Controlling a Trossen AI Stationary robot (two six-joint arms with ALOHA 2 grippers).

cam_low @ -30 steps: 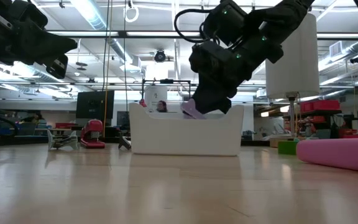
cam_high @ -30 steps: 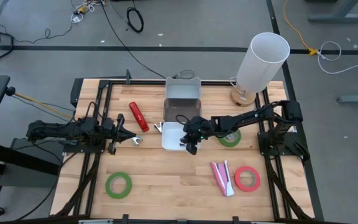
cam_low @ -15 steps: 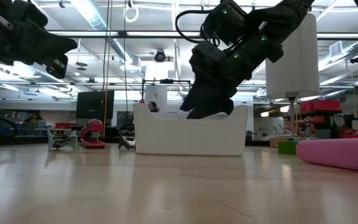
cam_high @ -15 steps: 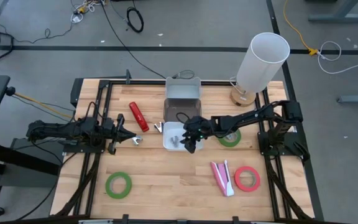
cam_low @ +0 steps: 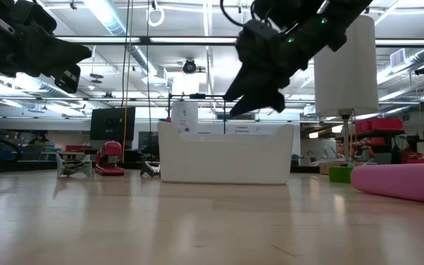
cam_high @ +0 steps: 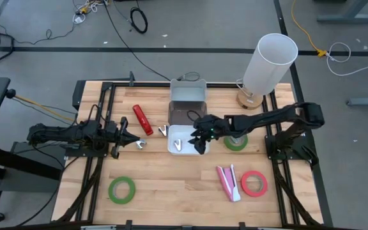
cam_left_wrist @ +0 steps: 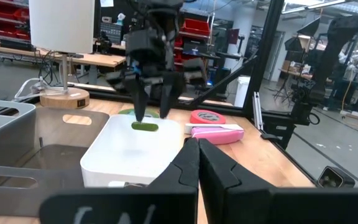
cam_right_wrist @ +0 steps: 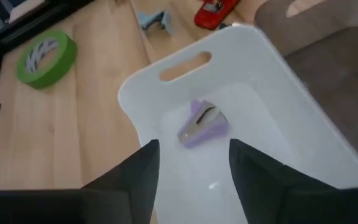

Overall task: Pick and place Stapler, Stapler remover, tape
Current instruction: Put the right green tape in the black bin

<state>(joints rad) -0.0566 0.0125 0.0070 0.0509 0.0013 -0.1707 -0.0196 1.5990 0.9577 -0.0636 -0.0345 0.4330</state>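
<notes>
A purple staple remover [cam_right_wrist: 202,122] lies on the floor of the white bin [cam_high: 171,149], and also shows in the high view [cam_high: 176,145]. My right gripper [cam_right_wrist: 194,180] hangs open and empty above the bin's right side [cam_high: 200,140], clear of its rim in the low view [cam_low: 252,94]. A red stapler [cam_high: 142,119] lies on the table left of the bin. A pink stapler [cam_high: 229,182] lies near the front right beside a red tape roll [cam_high: 253,183]. My left gripper [cam_high: 126,136] waits shut at the table's left.
A grey plastic bin [cam_high: 188,101] stands behind the white bin. A white lamp [cam_high: 270,64] stands at the far right. A green tape roll [cam_high: 122,190] lies front left, another [cam_high: 237,143] under my right arm. Two small grey clips [cam_high: 140,144] [cam_high: 163,131] lie left of the white bin.
My right gripper has let go of the purple staple remover, which has dropped onto the white bin's floor. The gripper has opened and gone up, clear of the bin's rim.
</notes>
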